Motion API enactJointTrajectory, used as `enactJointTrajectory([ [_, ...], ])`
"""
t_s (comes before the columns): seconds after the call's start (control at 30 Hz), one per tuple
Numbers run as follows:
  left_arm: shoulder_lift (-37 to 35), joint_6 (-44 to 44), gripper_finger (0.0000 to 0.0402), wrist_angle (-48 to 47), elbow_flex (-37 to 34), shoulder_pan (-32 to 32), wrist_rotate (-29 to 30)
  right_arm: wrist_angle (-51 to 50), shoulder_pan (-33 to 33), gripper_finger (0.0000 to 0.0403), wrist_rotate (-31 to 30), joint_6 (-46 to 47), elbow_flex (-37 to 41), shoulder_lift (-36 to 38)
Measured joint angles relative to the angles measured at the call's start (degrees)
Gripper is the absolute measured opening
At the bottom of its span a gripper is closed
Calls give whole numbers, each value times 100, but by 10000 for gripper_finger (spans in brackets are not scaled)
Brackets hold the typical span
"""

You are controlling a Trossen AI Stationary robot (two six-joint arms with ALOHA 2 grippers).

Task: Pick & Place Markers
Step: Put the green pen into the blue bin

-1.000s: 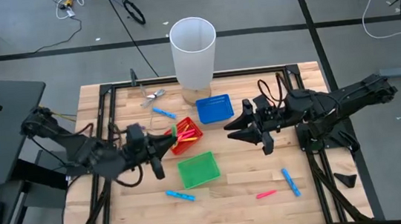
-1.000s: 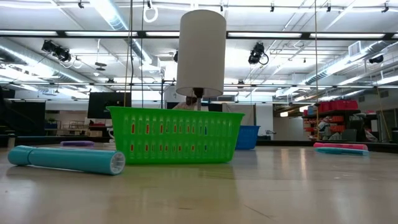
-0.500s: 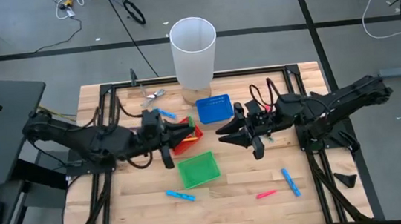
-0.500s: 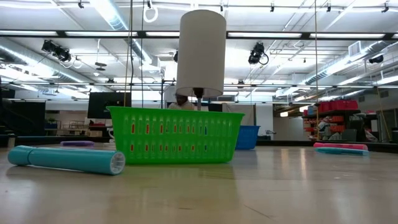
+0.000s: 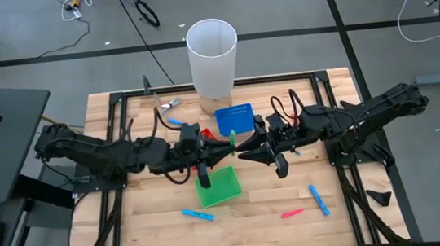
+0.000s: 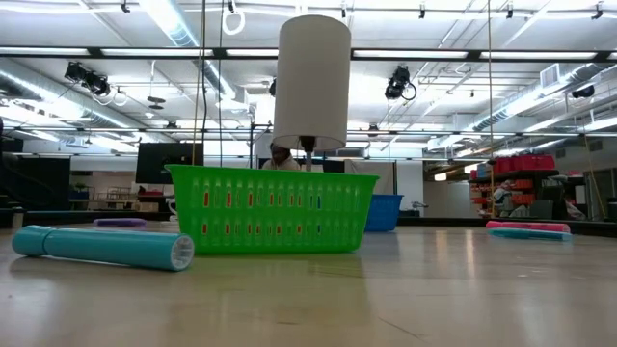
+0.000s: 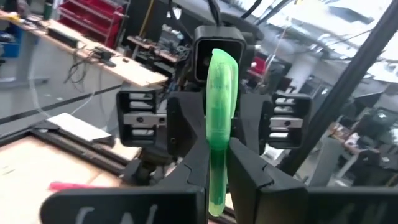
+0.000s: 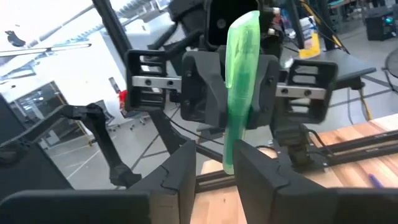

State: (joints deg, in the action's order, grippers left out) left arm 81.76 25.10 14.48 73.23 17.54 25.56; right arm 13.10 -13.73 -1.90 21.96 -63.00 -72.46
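**High view.** You've got both arms meeting mid-table, tip to tip. Left gripper [image 5: 224,148] clamped on a green marker [image 5: 232,136], approx. above the green basket's [image 5: 217,186] 12 o'clock rim. Right gripper [image 5: 245,148] faces it, fingers either side of the same marker. Open room: bare wood at the table's [image 5: 336,217] 5 and 7 o'clock corners; black frame rails along all edges.
Count: baskets 3 – green, blue [image 5: 234,119], and red [image 5: 208,137], the latter mostly hidden under the left arm. White cylinder [image 5: 213,56] x1 at 12 o'clock. Loose markers seen: blue x3 [image 5: 319,199] [image 5: 198,214] [image 5: 174,121], pink x1 [image 5: 292,212]. Metal clip [image 5: 170,104] x1.
Vs. 1 s ago: left arm has reached from the red basket toward centre; right gripper has come to meet it and narrowed.

**Low view.** Green basket centre, blue marker at 9 o'clock, no gripper seen.

**Left wrist.** Fingers [image 7: 242,171] pinch green marker upright; right gripper opposite.

**Right wrist.** Own fingers [image 8: 261,171] flank the marker, contact unclear.
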Motion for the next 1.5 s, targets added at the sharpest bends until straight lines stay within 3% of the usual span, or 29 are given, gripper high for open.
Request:
enactJointTrajectory([
  [0.33, 73, -25, 34, 175, 0, -24, -230, -89, -5, 110, 2, -218, 0, 2],
  [0.57, 91, -61, 34, 207, -2, -3, -312, -262, 1, 110, -397, -299, 4, -27],
  [1.33, 266, -20, 34, 206, 4, -22, -354, 67, 6, 109, -188, 7, 4, -313],
  [1.5, 264, 20, 34, 144, 7, -23, -340, 11, 6, 87, -163, -13, 4, -309],
])
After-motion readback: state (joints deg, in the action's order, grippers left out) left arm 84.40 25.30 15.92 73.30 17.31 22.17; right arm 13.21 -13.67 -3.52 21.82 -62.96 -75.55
